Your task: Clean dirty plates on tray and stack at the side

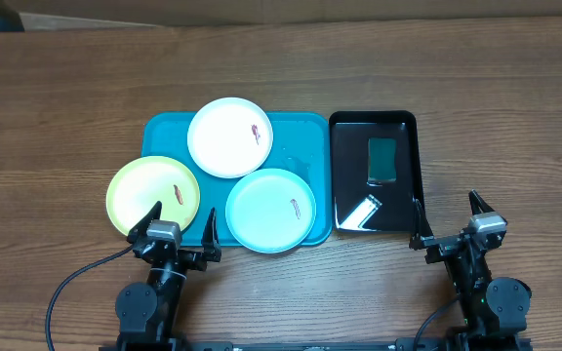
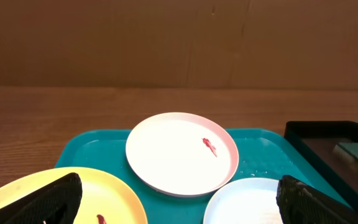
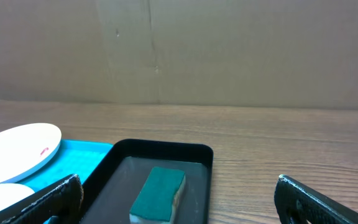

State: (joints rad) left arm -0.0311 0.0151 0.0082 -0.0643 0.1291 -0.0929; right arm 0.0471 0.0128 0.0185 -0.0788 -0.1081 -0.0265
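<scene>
My left pincer (image 1: 183, 216) has its fingers spread wide apart and holds nothing. It is raised at the near-left of the teal tray (image 1: 305, 132). One fingertip is over the near edge of the yellow-green plate (image 1: 152, 195), the other by the tray's near rim. My right pincer (image 1: 445, 210) is also spread wide and holding nothing. It is well off the tray's right side, out over the table (image 1: 66, 97).

The yellow-green plate hangs over the tray's left edge, partly on the tray and partly over the table. The aqua plate (image 1: 271, 210) lies at the tray's near right, its rim poking slightly past the tray's near edge. The white plate (image 1: 227, 136) is at the tray's far middle, its rim crossing the far edge a bit. All three lie flat and right side up, close together; I cannot tell whether the rims touch. Each carries one small reddish-brown smear (image 1: 257, 134).

The black tray (image 1: 403, 122) is just beside the teal tray's right edge. It holds a green sponge (image 1: 381, 161) lying flat, and a bright white patch nearer me, glare or an object, cannot tell. A black cable (image 1: 66, 283) loops on the table nearer than the tray's left corner.
</scene>
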